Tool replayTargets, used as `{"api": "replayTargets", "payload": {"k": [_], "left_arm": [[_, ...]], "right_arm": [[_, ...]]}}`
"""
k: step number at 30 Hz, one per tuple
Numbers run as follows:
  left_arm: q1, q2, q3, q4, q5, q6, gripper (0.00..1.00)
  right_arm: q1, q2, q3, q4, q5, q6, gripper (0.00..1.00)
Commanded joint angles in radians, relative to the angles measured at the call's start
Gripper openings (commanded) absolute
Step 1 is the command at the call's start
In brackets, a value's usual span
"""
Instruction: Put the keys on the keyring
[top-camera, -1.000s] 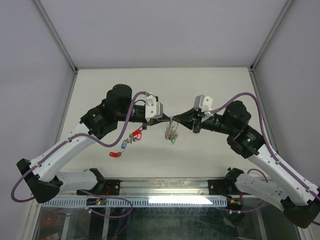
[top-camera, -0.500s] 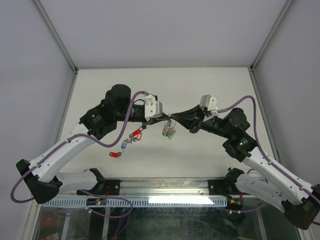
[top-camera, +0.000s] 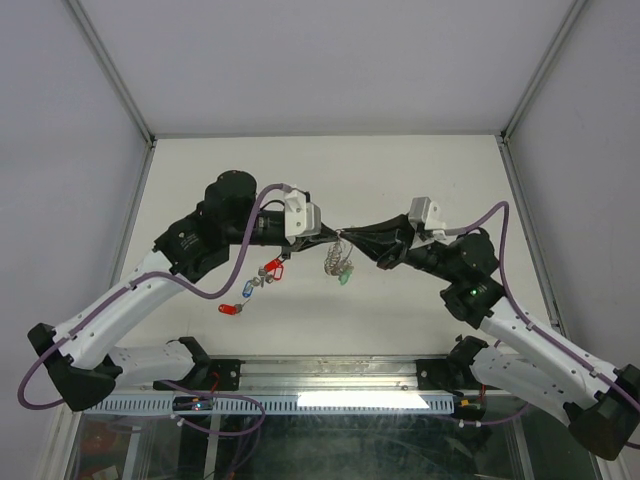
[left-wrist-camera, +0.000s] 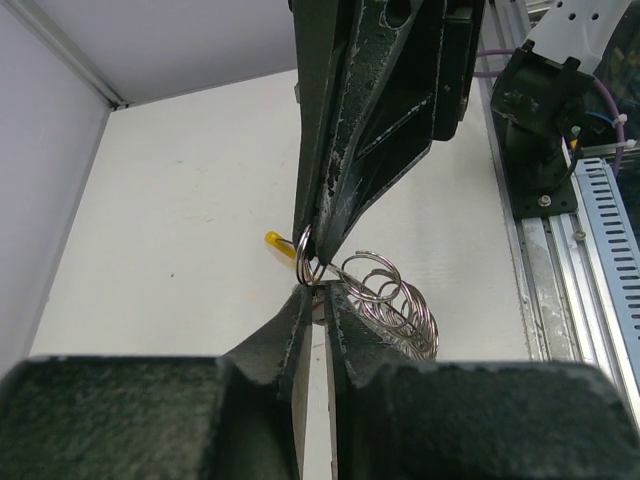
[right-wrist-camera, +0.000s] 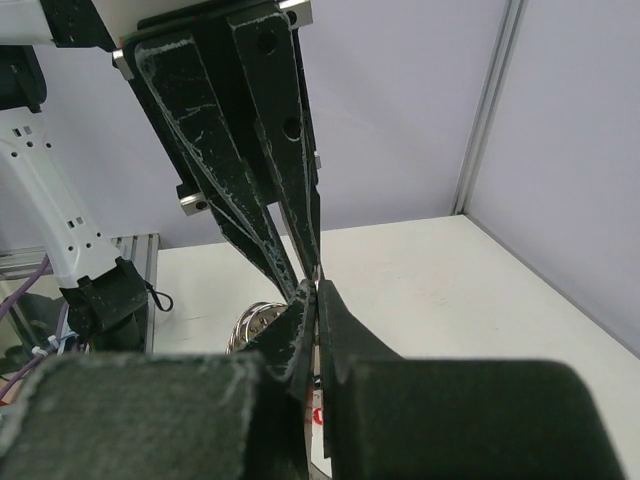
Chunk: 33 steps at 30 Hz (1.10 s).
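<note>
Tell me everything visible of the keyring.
The keyring looks like thin shiny silver wire: a bunch of overlapping round loops. It hangs in the air above the table, where the tips of the left gripper and right gripper meet, the right one shut on its top loop, the left one slightly open. The rest dangles below, with a green tag among it.

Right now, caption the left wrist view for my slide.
Left gripper, slightly open, and right gripper, shut, meet tip to tip at the keyring above the white table, a yellow tag beside them.

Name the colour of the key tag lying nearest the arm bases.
Red; the tag shows best in the top external view.
</note>
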Motion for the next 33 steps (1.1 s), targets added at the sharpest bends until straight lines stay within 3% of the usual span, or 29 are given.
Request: {"api": "replayTargets", "payload": {"k": [1,16,28,33], "left_arm": [[-0.007,-0.070,-0.001,0.079,-0.004,-0.034,0.12],[-0.006,-0.089,-0.025,0.178,0.123,-0.119,0.26],[-0.006,-0.060,-0.047,0.216,0.167,-0.141,0.28],[-0.006,-0.051,-0.052,0.225,0.172,-0.144,0.24]], "right_arm": [[0.004,-0.047,0.034,0.061,-0.024,-0.053,0.00],[0.004,-0.077,0.108,-0.056,-0.139,-0.110,0.00],[0.004,-0.076,0.114,-0.033,-0.154,-0.089,0.00],[0.004,-0.071,0.118,-0.024,-0.165,-0.076,0.00]]}}
